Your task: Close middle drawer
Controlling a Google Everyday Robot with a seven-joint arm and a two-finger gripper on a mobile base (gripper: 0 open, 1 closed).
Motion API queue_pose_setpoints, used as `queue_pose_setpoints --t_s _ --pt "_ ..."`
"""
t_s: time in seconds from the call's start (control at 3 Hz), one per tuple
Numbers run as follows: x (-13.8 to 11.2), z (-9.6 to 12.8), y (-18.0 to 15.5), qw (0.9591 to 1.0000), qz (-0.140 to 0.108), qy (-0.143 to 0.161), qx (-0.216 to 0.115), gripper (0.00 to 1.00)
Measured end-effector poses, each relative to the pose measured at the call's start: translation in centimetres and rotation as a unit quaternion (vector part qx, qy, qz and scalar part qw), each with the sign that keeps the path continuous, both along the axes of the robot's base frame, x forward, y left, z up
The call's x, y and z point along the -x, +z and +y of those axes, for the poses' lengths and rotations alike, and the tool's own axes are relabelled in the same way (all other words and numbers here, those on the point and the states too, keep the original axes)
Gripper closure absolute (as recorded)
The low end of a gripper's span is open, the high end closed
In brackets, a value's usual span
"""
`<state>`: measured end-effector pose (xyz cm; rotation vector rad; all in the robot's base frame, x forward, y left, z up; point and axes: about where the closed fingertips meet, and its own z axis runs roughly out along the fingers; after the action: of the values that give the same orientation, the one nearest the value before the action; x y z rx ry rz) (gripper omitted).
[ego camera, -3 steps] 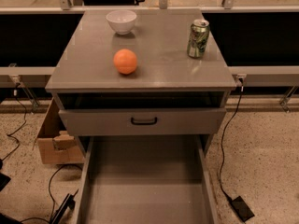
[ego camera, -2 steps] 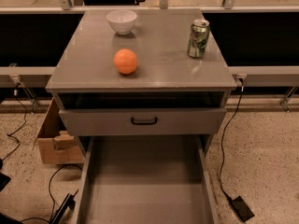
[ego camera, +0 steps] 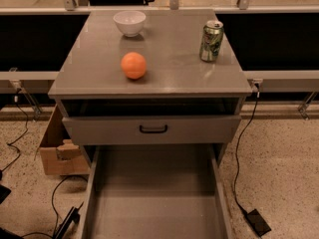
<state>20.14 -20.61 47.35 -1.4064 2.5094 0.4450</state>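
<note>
The middle drawer (ego camera: 154, 193) is pulled far out toward me as a long plain grey tray with nothing in it. Its front and handle lie below the bottom edge of the view. Above it, the top drawer (ego camera: 199, 129) with a small black handle (ego camera: 153, 129) stands slightly out from the grey cabinet (ego camera: 174, 78). The gripper does not show anywhere in this view.
On the cabinet top sit an orange (ego camera: 133, 65), a white bowl (ego camera: 129, 22) and a green can (ego camera: 211, 40). A cardboard box (ego camera: 57, 151) stands on the floor at the left. Cables and a black power brick (ego camera: 257, 222) lie on the speckled floor on both sides.
</note>
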Motion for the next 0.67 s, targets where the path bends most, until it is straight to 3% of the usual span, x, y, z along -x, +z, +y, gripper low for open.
queue_pose_setpoints --t_s 0.33,0.67 --pt "0.5 3.9 -3.3 0.9987 0.007 -0.009 -0.051 1.00" --pt "-0.1 7.3 -7.1 0.9940 0.010 -0.017 -0.108 1.00"
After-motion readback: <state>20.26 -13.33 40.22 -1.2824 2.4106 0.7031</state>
